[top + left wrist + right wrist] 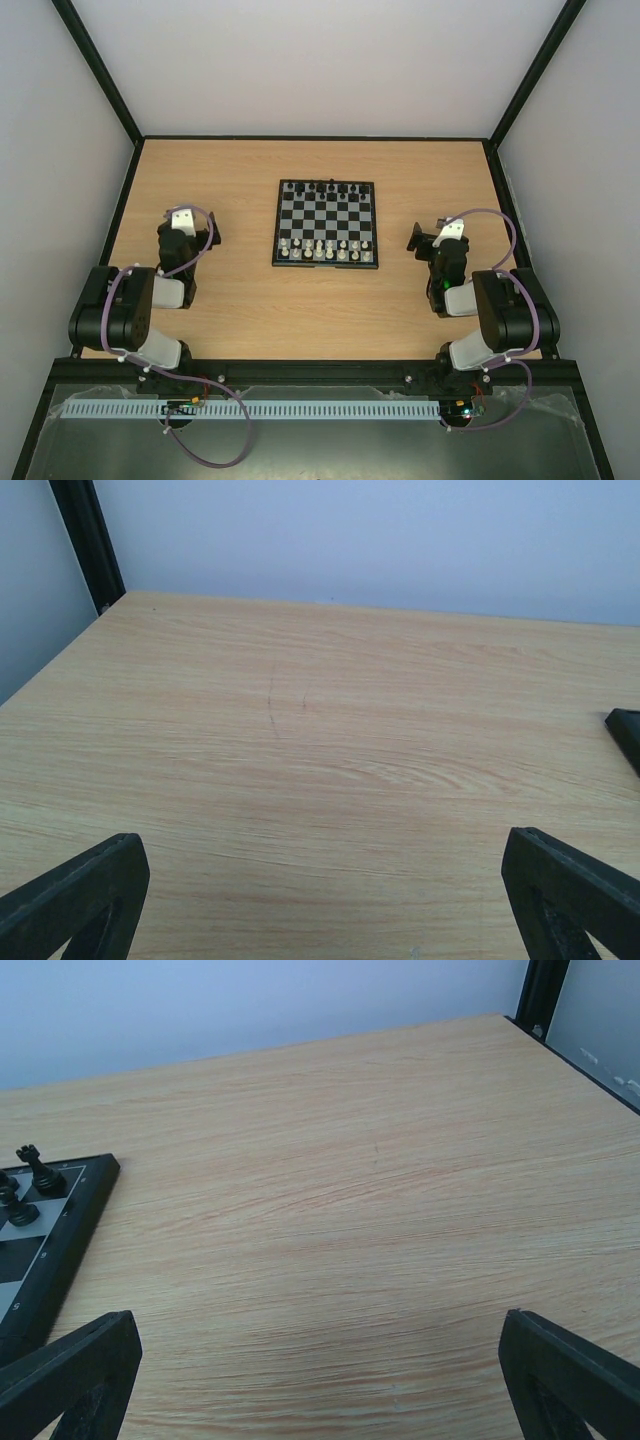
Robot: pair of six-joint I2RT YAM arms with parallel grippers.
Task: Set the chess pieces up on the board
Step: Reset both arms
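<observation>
From the top view, the board (325,205) lies in the middle of the table (240,310); the white chess pieces (325,250) stand in a bunch along its 6 o'clock edge, and the black pieces (330,188) stand along its 12 o'clock edge; they are too small to tell if each one is on its right square. The left gripper (190,212) sits at 9 o'clock from the board, well apart from it; the right gripper (428,236) sits at 3 o'clock, near it but not touching; both hold nothing.

From the left wrist view, the two fingers (80,890) are spread wide over bare wood; a dark corner at 3 o'clock may be the board, but I cannot be sure.

From the right wrist view, the fingers (75,1370) are spread wide too; the board's rim shows at 9 o'clock, with a black rook (38,1170) on its corner square.

I think the white pieces are very light, hard and smooth, so they could slip or tip over; it looks best to pinch one softly by its thin middle, from straight above, without bumping the ones beside it.
</observation>
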